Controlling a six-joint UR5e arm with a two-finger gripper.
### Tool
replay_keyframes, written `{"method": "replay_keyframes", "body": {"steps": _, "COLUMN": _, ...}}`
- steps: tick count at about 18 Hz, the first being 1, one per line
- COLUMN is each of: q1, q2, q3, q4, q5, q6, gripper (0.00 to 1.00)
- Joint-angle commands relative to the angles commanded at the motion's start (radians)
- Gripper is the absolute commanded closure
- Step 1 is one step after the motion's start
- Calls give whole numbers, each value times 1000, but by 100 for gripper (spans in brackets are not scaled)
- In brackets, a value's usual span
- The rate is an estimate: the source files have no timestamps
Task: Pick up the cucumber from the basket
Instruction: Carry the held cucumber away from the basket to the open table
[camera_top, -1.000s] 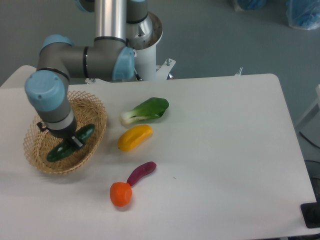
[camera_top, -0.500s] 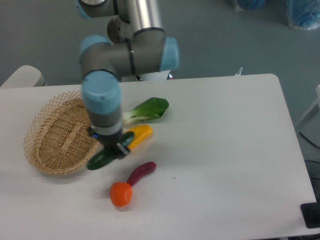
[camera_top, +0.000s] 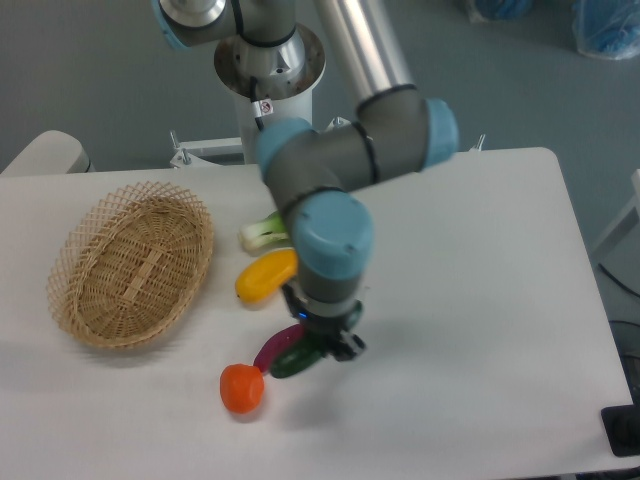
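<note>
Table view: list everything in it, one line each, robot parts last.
basket: one, tan wicker, left side of table, nothing in it
cucumber: one, dark green, held in the gripper above the table, beside the eggplant
eggplant: one, purple, partly hidden by the cucumber
tomato: one, orange-red, front of table, left of the cucumber
yellow vegetable: one, yellow, right of the basket
bok choy: one, white stem showing, leaves hidden behind the arm
table: one, white
arm: one, grey with light blue joints, reaching over the table's middle
gripper: one, dark, shut on the cucumber
</note>
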Motion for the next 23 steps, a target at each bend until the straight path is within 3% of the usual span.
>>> {"method": "replay_keyframes", "body": {"steps": 4, "q1": 41, "q2": -46, "q3": 48, "q4": -8, "q5": 8, "q6": 46, "gripper": 85}}
{"method": "replay_keyframes", "body": {"steps": 11, "q1": 43, "q2": -92, "q3": 87, "q4": -9, "q5": 8, "q6": 54, "gripper": 85}}
{"method": "replay_keyframes", "body": {"steps": 23, "q1": 57, "q2": -98, "q3": 100, "q4": -15, "q5": 57, "q6": 177, "gripper": 85}}
